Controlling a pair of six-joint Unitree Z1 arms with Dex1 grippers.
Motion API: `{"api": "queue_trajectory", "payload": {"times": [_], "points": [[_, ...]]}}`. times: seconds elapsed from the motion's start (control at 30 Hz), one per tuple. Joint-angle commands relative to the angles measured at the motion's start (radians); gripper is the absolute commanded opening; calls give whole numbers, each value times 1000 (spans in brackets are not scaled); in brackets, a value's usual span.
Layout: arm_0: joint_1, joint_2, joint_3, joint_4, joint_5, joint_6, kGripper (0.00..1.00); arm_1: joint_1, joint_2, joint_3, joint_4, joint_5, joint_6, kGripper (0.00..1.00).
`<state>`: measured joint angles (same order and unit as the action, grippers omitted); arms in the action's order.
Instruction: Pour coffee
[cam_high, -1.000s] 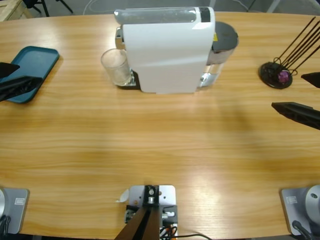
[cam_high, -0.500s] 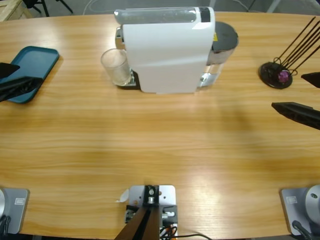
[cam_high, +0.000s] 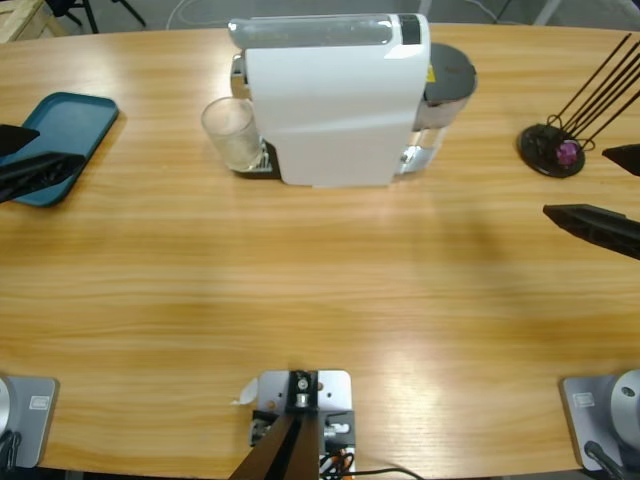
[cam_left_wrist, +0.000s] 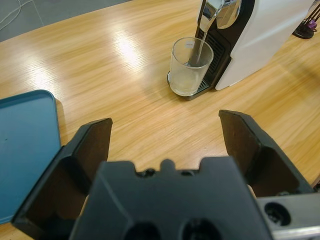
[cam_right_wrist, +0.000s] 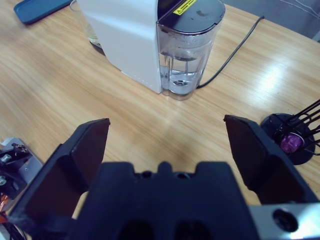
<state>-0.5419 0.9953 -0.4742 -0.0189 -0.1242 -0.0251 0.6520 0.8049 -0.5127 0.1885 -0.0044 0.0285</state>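
Only pale coffee (cam_left_wrist: 186, 82) in tumbler (cam_left_wrist: 190, 66)

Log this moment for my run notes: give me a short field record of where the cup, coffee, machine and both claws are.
cup: clear tumbler upright on the machine's drip tray, under the spout
coffee: small pale yellowish amount at the tumbler's bottom
machine: white coffee machine at the table's far middle, water tank at its back
tray: blue tray near the left edge
capsule: purple capsule in the black wire holder
left claw: open, holding nothing, over the tray's edge
right claw: open, holding nothing, near the holder
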Motion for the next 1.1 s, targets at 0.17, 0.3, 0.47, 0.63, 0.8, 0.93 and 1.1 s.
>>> {"api": "queue_trajectory", "payload": {"times": [0.17, 0.3, 0.47, 0.63, 0.8, 0.93, 1.1], "points": [[-2, 14, 36, -21, -17, 11, 927, -17, 0, 33, -16, 0, -11, 1000], [-2, 15, 36, -23, -17, 11, 927, -17, 2, 34, -17, 0, -11, 1000], [-2, 17, 36, -23, -17, 11, 927, -17, 2, 34, -17, 1, -12, 1000], [-2, 23, 35, -24, -17, 11, 927, -17, 3, 34, -18, 1, -12, 1000], [-2, 22, 35, -24, -17, 11, 927, -17, 3, 34, -18, 1, -12, 1000], [-3, 23, 36, -24, -17, 11, 927, -17, 3, 34, -18, 1, -12, 1000], [-2, 23, 36, -24, -17, 11, 927, -17, 3, 34, -18, 1, -12, 1000]]}}
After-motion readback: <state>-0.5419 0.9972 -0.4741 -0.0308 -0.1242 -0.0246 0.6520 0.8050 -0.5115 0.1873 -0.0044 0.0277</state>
